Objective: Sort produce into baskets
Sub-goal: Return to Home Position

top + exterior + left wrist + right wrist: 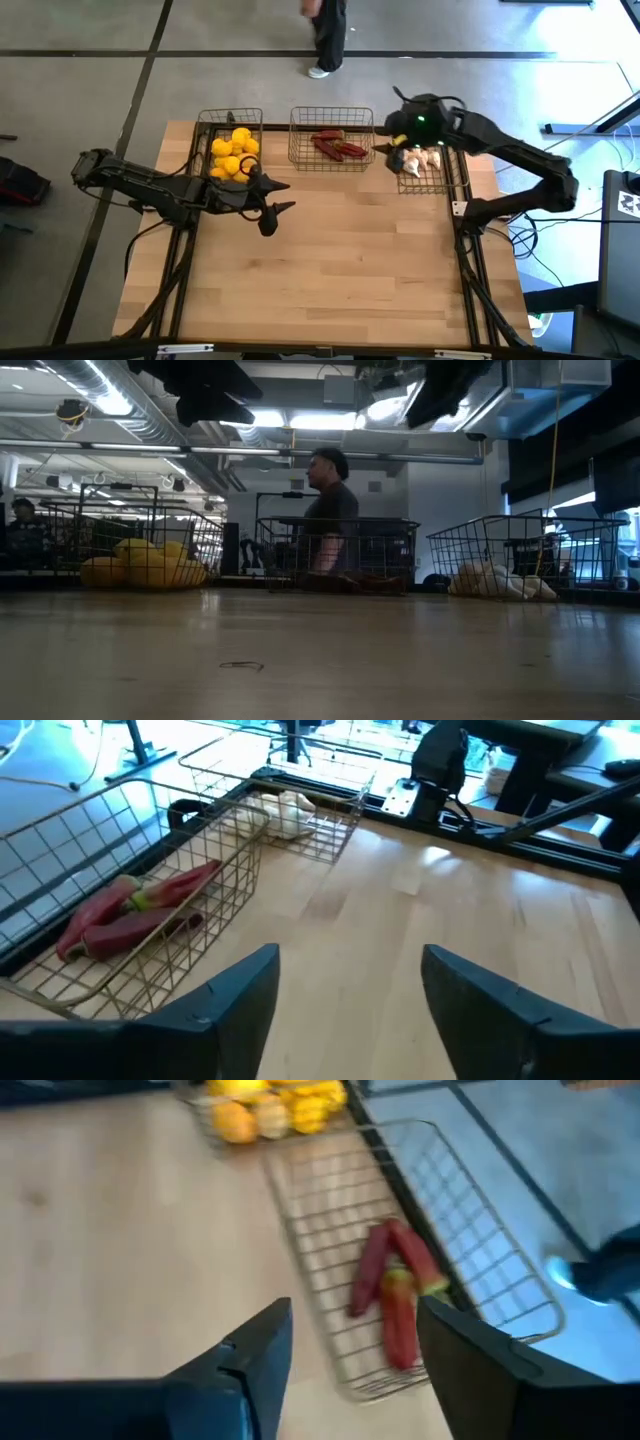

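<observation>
From above: sorted by kind. Lemons (233, 155) in the left basket (203, 135) at upper left, chili peppers (338, 148) in the middle basket (330, 110), garlic (420, 160) in the right basket (440, 186). Left gripper (283, 196) centre-left over bare table (340, 270). Right gripper (392, 138) at the right basket's left edge.

Low down: three heaps left to right, nothing loose in the foreground, a person (330, 510) behind.

Left wrist: fingers spread, empty.

Right wrist: spread too, empty, above the chili peppers.

Nothing left to carry, so probably heading home.

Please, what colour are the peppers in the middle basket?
The chili peppers are red with greenish stems, clearest in the left wrist view.
</observation>
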